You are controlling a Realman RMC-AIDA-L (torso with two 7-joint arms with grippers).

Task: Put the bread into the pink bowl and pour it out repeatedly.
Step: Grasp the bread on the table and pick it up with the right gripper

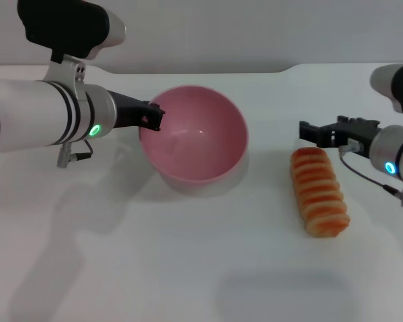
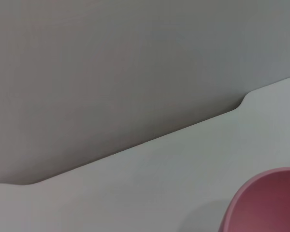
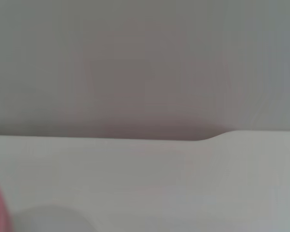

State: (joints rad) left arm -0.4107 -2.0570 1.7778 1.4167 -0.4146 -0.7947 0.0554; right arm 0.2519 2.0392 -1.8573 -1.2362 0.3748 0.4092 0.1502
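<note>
Right of the pink bowl (image 1: 195,134) the bread (image 1: 319,192) lies — probably light, stiff; grip mid-length. Right gripper (image 1: 309,132) empty, open; left gripper (image 1: 154,118) pinches the bowl's rim.

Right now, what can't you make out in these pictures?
- Head view: whether the left gripper is clamped on the bowl rim; its fingertips overlap the rim.
- Head view: whether the right gripper touches the bread; it sits just behind the loaf's far end.
- Wrist views: neither shows its own fingers or the bread; the frame edge cuts off the bowl.
</note>
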